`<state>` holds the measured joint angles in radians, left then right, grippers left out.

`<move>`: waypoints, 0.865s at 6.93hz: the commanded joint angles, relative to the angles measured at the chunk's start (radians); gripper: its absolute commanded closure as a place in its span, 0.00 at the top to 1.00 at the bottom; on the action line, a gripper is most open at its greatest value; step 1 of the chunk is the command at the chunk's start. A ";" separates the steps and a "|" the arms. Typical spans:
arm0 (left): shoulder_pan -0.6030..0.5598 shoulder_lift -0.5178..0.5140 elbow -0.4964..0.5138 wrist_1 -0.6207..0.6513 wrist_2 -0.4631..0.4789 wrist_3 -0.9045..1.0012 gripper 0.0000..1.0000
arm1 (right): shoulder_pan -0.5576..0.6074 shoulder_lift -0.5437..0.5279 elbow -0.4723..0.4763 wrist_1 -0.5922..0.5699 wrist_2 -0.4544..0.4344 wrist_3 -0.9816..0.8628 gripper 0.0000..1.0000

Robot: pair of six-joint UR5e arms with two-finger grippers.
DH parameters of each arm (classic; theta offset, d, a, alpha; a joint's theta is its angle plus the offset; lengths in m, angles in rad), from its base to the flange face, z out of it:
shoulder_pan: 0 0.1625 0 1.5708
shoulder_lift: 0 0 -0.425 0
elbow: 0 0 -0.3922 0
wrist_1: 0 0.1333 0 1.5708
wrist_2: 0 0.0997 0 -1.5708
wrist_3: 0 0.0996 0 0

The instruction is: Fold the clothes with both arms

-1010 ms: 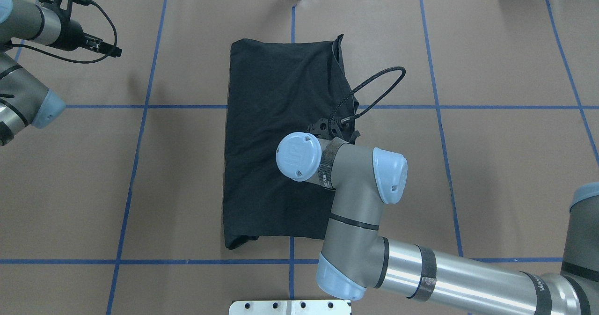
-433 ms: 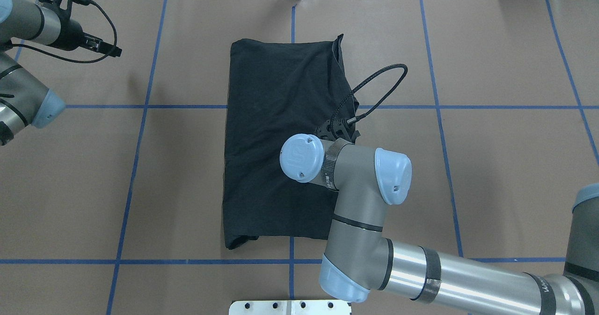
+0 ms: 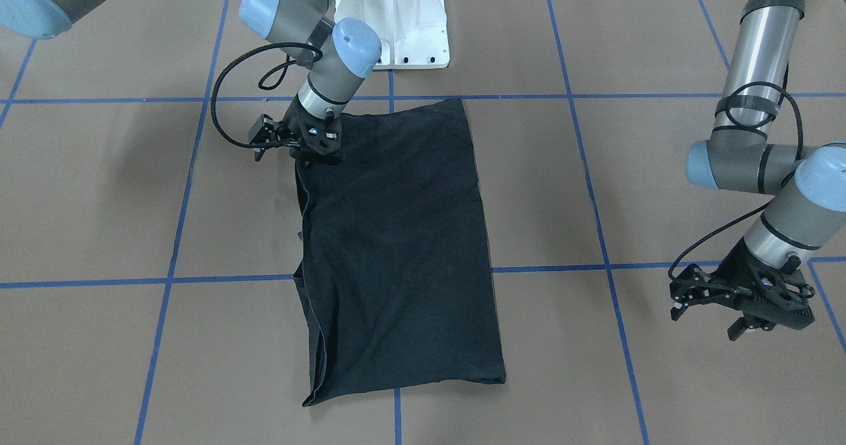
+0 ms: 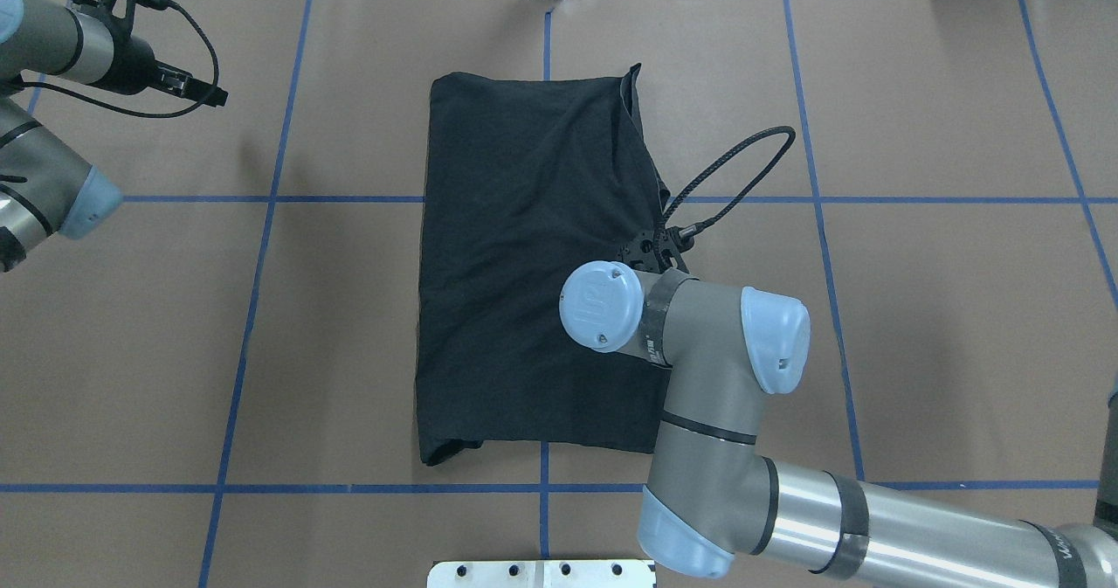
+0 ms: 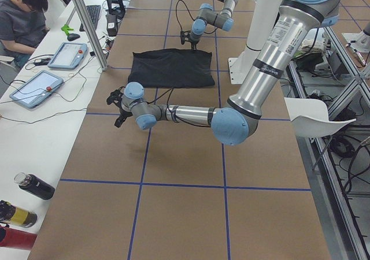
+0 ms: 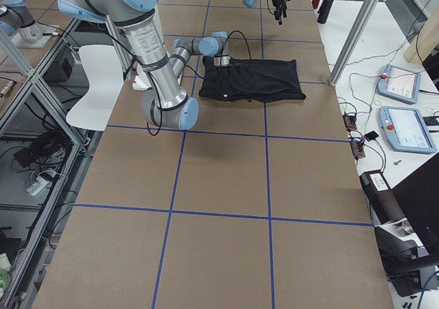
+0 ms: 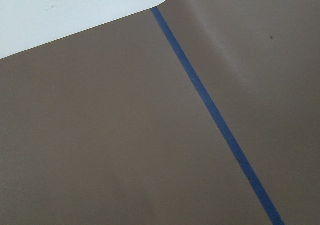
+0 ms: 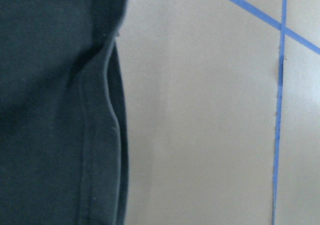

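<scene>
Judged the step in hand: getting a hold on the long edge of the black T-shirt [image 4: 524,265] for the next fold. To do it well, prob. needed to catch all stacked layers, not just the top one. Also needed the idle arm brought in to a matching corner, both ends lifted level w/ light tension, then edges laid flush.

Found the left gripper [image 3: 767,316] hovering far out on the robot's left over bare table [image 4: 131,352], well apart from the shirt. Its fingers were spread; the wrist cam gave only paper & blue tape.

Found the T-shirt mid-table, folded to a long rectangle, no graphic showing, w/ loose hems along its right-hand side.

Found the right gripper [image 3: 317,156] down at that right-hand edge, toward the robot-near end. Couldn't tell if touching or just above, but it wasn't pinching cloth. The right wrist cam showed only layered hems beside paper, no fingers.
</scene>
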<state>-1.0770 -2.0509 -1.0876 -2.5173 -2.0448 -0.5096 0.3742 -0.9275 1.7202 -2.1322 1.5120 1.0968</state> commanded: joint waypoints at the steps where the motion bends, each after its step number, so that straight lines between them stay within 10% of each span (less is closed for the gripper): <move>1: 0.000 0.000 0.000 0.000 0.000 0.000 1.00 | -0.012 -0.054 0.052 0.000 -0.006 0.000 1.00; 6: 0.000 0.000 0.000 0.000 0.000 -0.001 1.00 | 0.095 0.009 0.066 0.192 0.019 -0.054 1.00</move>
<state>-1.0772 -2.0509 -1.0876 -2.5173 -2.0448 -0.5096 0.4184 -0.9382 1.7992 -2.0464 1.5167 1.0488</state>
